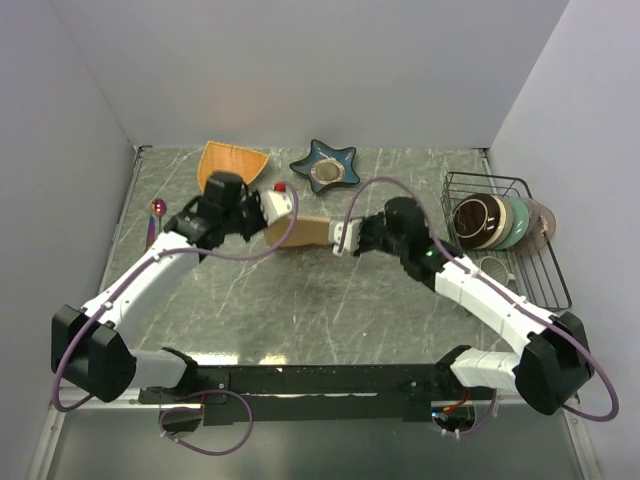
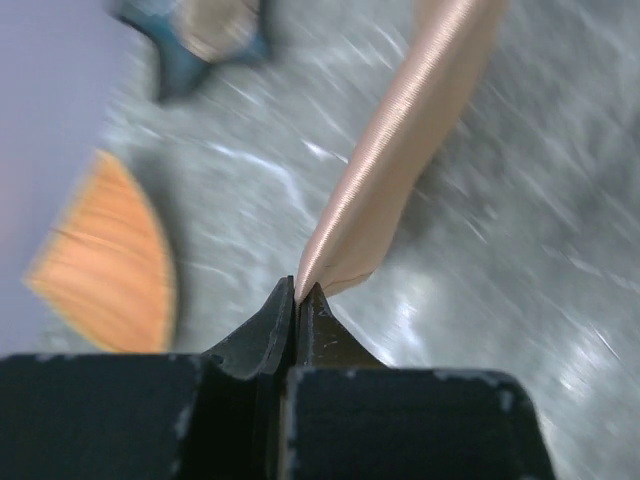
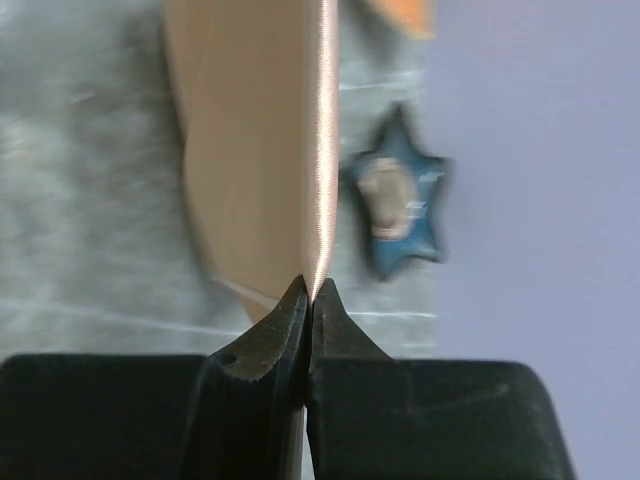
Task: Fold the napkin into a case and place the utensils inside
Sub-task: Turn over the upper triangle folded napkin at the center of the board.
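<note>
The peach-orange satin napkin (image 1: 308,231) hangs stretched between my two grippers above the middle of the table. My left gripper (image 1: 268,222) is shut on its left end; in the left wrist view the cloth (image 2: 400,150) runs up and away from the closed tips (image 2: 298,290). My right gripper (image 1: 345,238) is shut on its right end; in the right wrist view the cloth (image 3: 265,150) hangs edge-on from the closed tips (image 3: 312,285). The iridescent utensils (image 1: 155,215), a round-bowled spoon among them, lie at the far left by the wall.
An orange fan-shaped dish (image 1: 232,160) and a blue star dish (image 1: 326,167) stand at the back. A small red thing (image 1: 281,186) lies behind the left gripper. A wire rack (image 1: 505,235) with bowls and plates stands at the right.
</note>
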{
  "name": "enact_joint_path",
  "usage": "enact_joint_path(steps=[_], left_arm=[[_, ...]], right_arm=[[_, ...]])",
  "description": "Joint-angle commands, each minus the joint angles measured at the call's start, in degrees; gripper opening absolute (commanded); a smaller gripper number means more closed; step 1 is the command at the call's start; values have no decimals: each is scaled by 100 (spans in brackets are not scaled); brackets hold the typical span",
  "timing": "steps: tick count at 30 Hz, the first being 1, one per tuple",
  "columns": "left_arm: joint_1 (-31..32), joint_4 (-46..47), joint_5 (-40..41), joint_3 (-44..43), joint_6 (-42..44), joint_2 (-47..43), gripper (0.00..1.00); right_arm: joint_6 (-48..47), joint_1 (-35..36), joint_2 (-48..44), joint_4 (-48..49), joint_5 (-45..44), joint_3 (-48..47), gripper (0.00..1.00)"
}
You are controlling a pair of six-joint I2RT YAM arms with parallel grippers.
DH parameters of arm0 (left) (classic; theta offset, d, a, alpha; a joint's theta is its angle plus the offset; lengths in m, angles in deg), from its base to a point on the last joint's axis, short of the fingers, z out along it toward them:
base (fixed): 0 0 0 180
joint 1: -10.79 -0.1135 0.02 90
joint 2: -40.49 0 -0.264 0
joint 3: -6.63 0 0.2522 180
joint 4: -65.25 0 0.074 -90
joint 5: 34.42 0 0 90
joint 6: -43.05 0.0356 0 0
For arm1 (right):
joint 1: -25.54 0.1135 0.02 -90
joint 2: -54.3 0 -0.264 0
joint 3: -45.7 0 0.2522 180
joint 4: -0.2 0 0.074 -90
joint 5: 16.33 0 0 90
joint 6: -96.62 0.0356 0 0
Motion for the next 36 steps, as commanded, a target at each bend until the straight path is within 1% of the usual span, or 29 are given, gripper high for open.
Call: enact_joint_path(steps=[1, 2, 5, 8, 10, 13, 17, 18, 20, 21, 22, 23, 25, 27, 30, 33, 34, 36], left_arm=[[-303, -479, -55, -992, -147, 150, 1], [-304, -576, -90, -1194, -104, 159, 1], [-295, -603, -195, -1362, -50, 63, 1], [-268, -892, -275, -1555, -121, -34, 1], [-251, -1042, -310, -1557, -164, -87, 1], [-251, -920, -196, -1390, -173, -96, 1], [-259, -560, -47, -1450, -305, 237, 1], [-251, -498, 110, -1529, -314, 464, 1], [-312, -208, 243, -1801, -419, 833, 1], [-338, -199, 305, -1950, -437, 966, 1], [-365, -208, 410, -2283, -472, 1098, 1], [-426, -234, 445, -2434, -472, 1265, 1], [-488, -155, 559, -2671, -385, 1328, 1], [-532, -102, 551, -2716, -210, 1284, 1], [-532, -41, 490, -2480, 45, 1030, 1], [-488, -145, 165, -1910, 221, 749, 1], [-453, -155, 112, -1499, 283, 704, 1], [-295, -120, 147, -927, 484, 520, 1]], right_arm=[[161, -381, -213, -587, -29, -773, 0], [152, -425, -222, -658, -11, -974, 0], [134, -460, -309, -912, 146, -1212, 0], [99, -443, -529, -1132, 322, -1205, 0], [99, -425, -661, -1168, 349, -1126, 0], [116, -469, -547, -1002, 288, -1020, 0], [64, -539, -117, -562, 253, -1159, 0], [29, -557, 136, -492, 253, -1265, 0], [-6, -670, 418, -360, 261, -1659, 0], [-59, -706, 664, -325, 287, -1818, 0], [-94, -759, 797, -298, 322, -1976, 0], [-164, -872, 911, -298, 358, -2291, 0], [-270, -970, 1166, -324, 454, -2644, 0], [-393, -1023, 1272, -333, 551, -2777, 0], [-507, -1040, 1220, -316, 692, -2682, 0], [-665, -979, 974, -211, 797, -2033, 0], [-744, -874, 895, -88, 806, -1535, 0], [-981, -751, 702, 36, 859, -1005, 0]])
